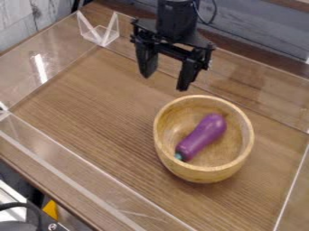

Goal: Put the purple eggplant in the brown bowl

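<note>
End effector (pixel 172 65) hangs above the bench (pixel 90 113), beyond the bowl and left of it in the view, its two fingers spread wide and nothing gripped between them. To the right and nearer the camera, the purple eggplant (pixel 201 136) lies inside the brown bowl (pixel 172 151), lower than the end effector and apart from it, tilted diagonally, teal-green cap toward the camera.
</note>
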